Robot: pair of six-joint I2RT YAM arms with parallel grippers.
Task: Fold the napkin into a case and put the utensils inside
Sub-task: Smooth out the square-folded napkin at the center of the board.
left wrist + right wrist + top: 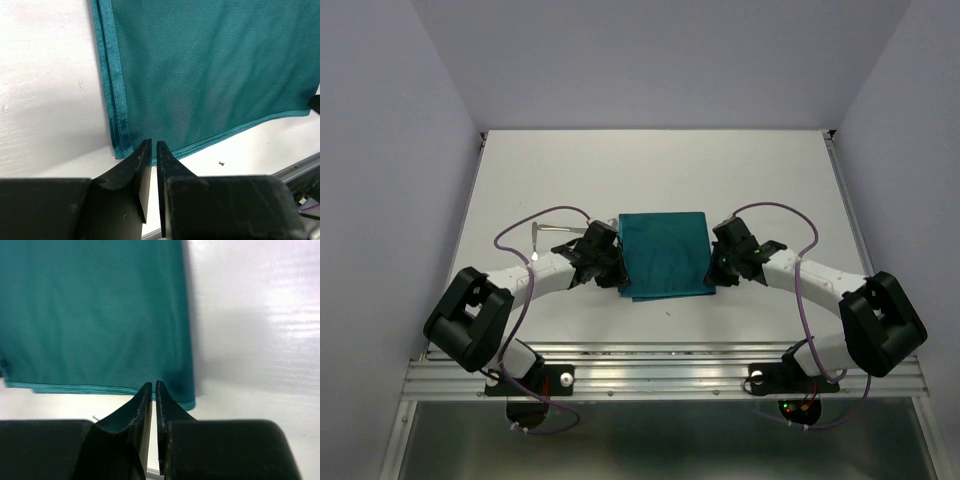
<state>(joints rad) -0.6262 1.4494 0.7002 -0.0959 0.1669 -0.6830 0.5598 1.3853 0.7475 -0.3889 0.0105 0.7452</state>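
Note:
The teal napkin [666,255] lies flat on the white table as a folded rectangle, with doubled hems along its left edge [112,75]. My left gripper [618,282] sits at its near left corner, tips [154,145] over the near hem. My right gripper [712,278] sits at the near right corner, tips [153,386] over the near hem of the napkin [95,315]. On each gripper the jaws stand almost together with a thin slit, through which bare table shows. A slim silver utensil [556,230] lies left of the left gripper, partly hidden by it. No case shape shows.
A metal rail [660,365] runs along the table's near edge, nearer me than both grippers. A tiny dark speck [221,163] lies on the table near the napkin's near hem. White walls enclose the table on three sides.

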